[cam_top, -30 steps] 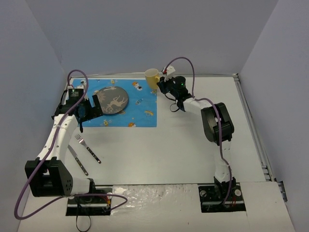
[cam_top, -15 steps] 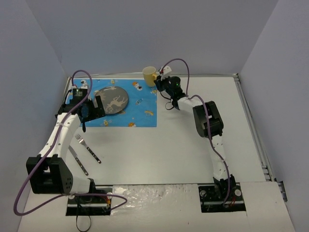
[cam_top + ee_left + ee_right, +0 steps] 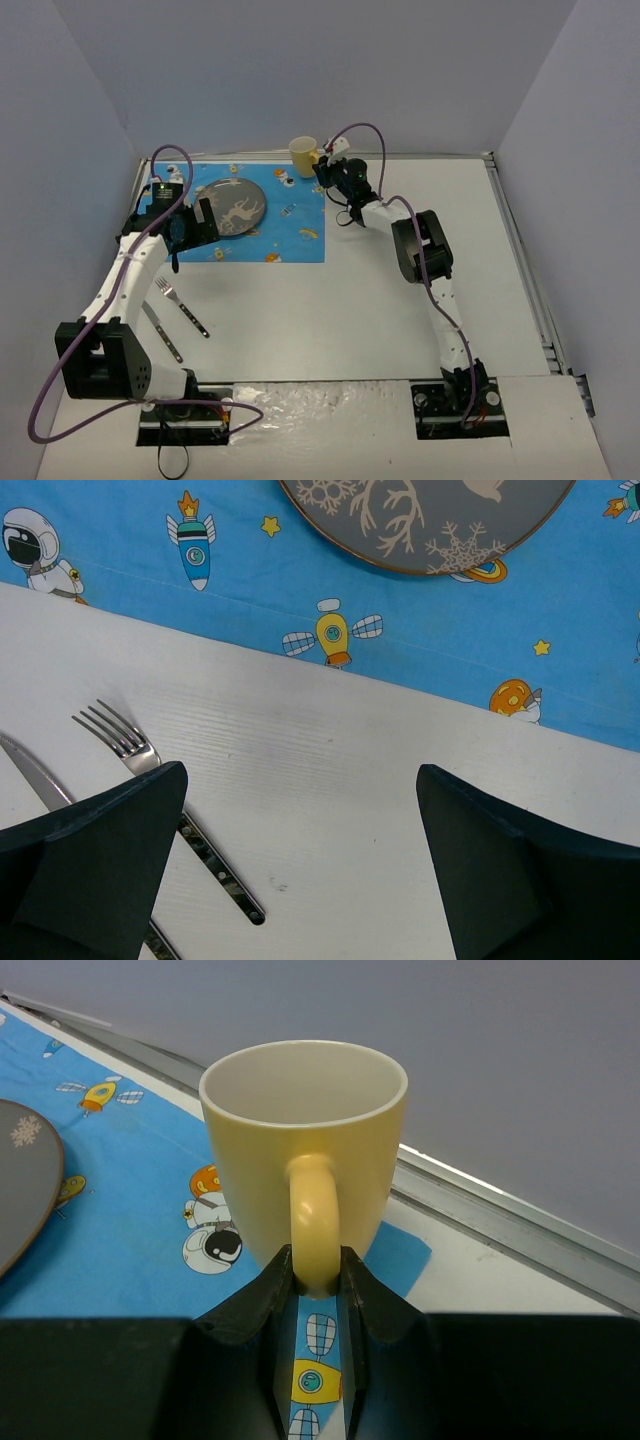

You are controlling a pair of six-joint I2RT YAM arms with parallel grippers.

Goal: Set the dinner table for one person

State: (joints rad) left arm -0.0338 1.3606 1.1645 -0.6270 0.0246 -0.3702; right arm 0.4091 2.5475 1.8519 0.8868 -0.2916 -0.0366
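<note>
My right gripper (image 3: pixel 318 1270) is shut on the handle of a yellow mug (image 3: pixel 300 1130). It holds the mug upright over the far right corner of the blue cartoon-print mat (image 3: pixel 130 1220). From above, the mug (image 3: pixel 303 153) and right gripper (image 3: pixel 322 168) are at the back of the white dinner table (image 3: pixel 330 300). A grey plate (image 3: pixel 232 206) lies on the mat (image 3: pixel 290 225). My left gripper (image 3: pixel 300 780) stands open over bare table just in front of the mat's near edge, holding nothing. A fork (image 3: pixel 125 740) and a knife (image 3: pixel 35 775) lie under its left finger.
From above, the fork (image 3: pixel 180 307) and knife (image 3: pixel 160 332) lie side by side on the table's left, near the left arm. A metal edge strip (image 3: pixel 500 1210) and the grey wall run right behind the mug. Walls close in the table's left and right sides.
My right gripper has carried the mug left and farther back, from beside the mat's right edge to over its far right corner. The left gripper has shifted slightly and stays open.
</note>
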